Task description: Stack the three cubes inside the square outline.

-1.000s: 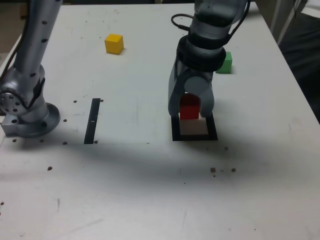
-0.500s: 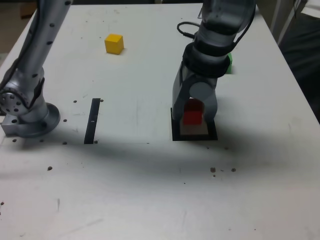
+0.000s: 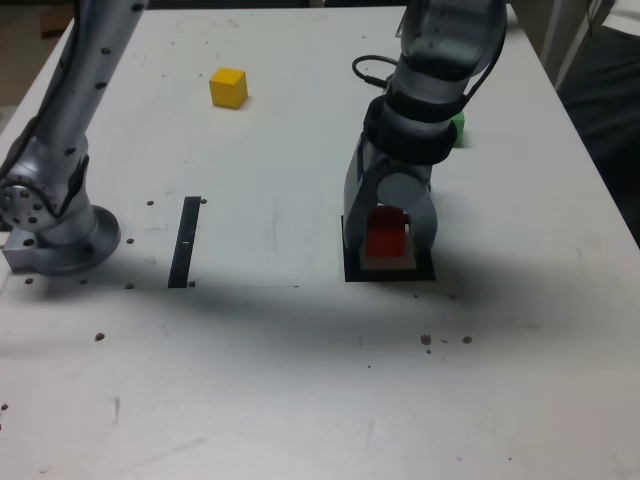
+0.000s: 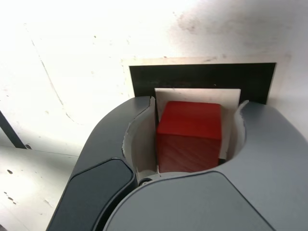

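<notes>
The red cube (image 3: 385, 238) (image 4: 189, 134) sits on the pale centre of the square outline (image 3: 390, 273) (image 4: 202, 77). My gripper (image 3: 390, 248) (image 4: 192, 108) reaches down over it with one finger on either side. In the wrist view a narrow gap shows between the cube and each finger, so the gripper is open and not pressing on the cube. Far back on the exterior view's left lies the yellow cube (image 3: 228, 87). The green cube (image 3: 457, 126) peeks out behind the arm, at the back right of the exterior view.
A straight black tape strip (image 3: 185, 240) lies left of the square in the exterior view. The arm's base (image 3: 55, 235) stands at the table's left edge. Small dark specks (image 3: 445, 340) dot the white tabletop. A black cable (image 3: 365, 70) loops off the wrist.
The gripper came down with the red cube from above the square's far edge onto its centre. Its fingers then spread slightly away from the cube.
</notes>
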Tool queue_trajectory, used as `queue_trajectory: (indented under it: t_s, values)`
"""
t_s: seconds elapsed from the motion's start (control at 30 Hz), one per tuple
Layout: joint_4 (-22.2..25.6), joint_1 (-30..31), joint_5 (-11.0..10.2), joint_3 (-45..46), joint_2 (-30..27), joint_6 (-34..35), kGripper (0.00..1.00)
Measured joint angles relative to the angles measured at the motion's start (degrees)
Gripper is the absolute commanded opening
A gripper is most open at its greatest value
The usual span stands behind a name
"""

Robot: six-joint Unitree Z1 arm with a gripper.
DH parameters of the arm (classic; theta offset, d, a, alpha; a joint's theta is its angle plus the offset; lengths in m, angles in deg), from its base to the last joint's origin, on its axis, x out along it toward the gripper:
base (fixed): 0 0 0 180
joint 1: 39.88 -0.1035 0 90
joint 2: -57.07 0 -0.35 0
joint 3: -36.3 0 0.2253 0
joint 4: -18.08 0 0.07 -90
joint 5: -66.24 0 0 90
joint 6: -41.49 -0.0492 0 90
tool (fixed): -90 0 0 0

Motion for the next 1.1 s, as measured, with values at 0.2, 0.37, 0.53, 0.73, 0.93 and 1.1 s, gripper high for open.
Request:
queue_trajectory:
  t_s: [0.2, 0.37, 0.53, 0.73, 0.93, 1.1]
  values:
    - [0.0, -0.08, -0.13, 0.33, -0.11, 0.04, 0.99]
    - [0.5, -0.1, -1.84, 0.87, -2.85, 0.23, 0.99]
    - [2.41, -0.92, -3.75, 2.04, -6.46, 0.3, 0.99]
    - [4.86, -3.47, -5.76, 3.64, -11.34, -0.84, 0.99]
    - [5.15, -7.35, -5.95, 7.33, -14.12, -4.52, 0.99]
    - [5.06, -11.91, -6.68, 10.81, -17.34, -8.99, 1.0]
